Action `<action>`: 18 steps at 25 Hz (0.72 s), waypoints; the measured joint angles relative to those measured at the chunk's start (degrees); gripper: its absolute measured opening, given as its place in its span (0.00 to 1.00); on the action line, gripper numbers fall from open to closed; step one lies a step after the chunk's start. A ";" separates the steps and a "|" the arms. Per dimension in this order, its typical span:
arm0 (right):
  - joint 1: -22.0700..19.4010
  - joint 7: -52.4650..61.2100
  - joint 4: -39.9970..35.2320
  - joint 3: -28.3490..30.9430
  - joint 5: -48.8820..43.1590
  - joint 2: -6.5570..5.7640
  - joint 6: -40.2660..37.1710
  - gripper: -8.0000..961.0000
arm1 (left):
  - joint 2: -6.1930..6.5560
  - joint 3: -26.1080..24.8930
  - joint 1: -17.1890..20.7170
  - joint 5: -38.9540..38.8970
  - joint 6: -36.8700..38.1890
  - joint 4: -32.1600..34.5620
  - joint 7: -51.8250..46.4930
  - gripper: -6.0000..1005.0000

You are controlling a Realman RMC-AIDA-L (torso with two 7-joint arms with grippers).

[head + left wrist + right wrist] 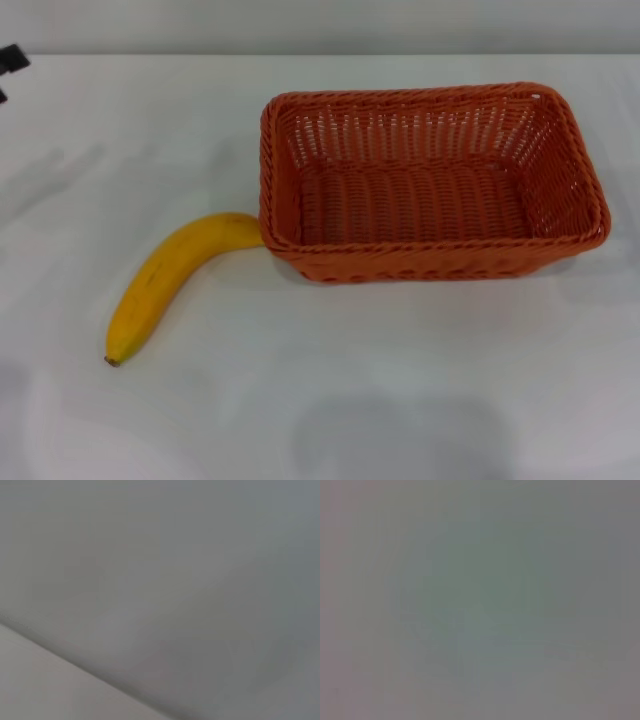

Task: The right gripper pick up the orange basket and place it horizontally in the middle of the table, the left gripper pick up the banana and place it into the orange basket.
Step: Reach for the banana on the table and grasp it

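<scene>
— Though cut off at left edge, probably left gripper (10, 60); grip impossible to tell. No right gripper visible.
— On table (420, 400), basket (430, 180) upright; banana (165, 285) beside, one end hidden at its corner.

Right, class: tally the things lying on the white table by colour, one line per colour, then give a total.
Orange: 1, the orange basket
Yellow: 1, the banana, its stem end against the basket's corner
Total: 2
</scene>
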 joint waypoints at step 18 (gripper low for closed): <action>1.23 -0.13 0.81 2.09 0.13 0.04 -2.60 0.91 | 0.66 0.15 -23.50 48.12 8.83 -6.54 9.28 0.87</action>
